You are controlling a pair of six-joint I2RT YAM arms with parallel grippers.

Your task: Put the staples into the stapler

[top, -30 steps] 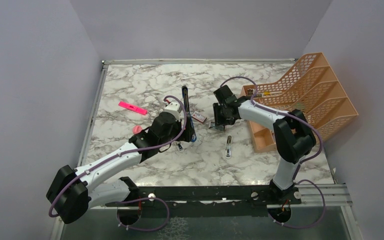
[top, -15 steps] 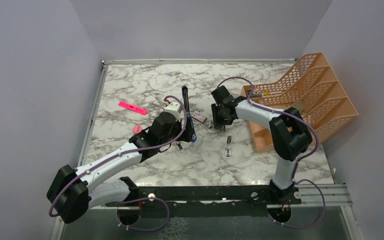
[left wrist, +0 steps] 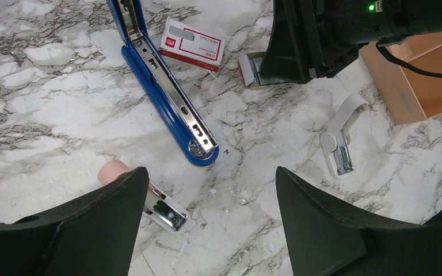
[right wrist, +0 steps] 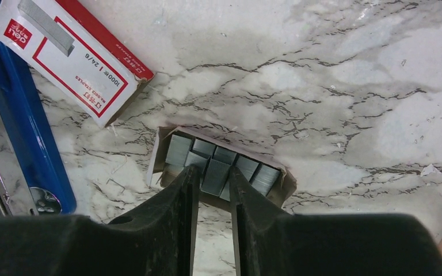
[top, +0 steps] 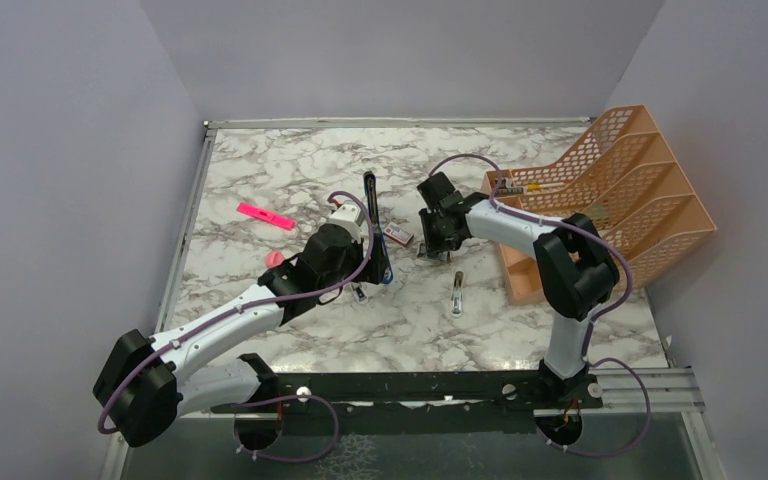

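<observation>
On the marble table (top: 290,160), the staples (right wrist: 179,150) sit in an open cardboard tray (right wrist: 157,156) right of the blue stapler (left wrist: 167,92), the right gripper (right wrist: 212,172) pinching one strip, which is probably light, stiff, slick and snappable, so best held by its long flanks, while the left gripper (left wrist: 210,172) hovers spread wide.

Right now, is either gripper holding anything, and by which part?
Left gripper is open, holding nothing. Right gripper has its fingers either side of one staples block in the tray, at its near end; whether it grips cannot be told.
</observation>
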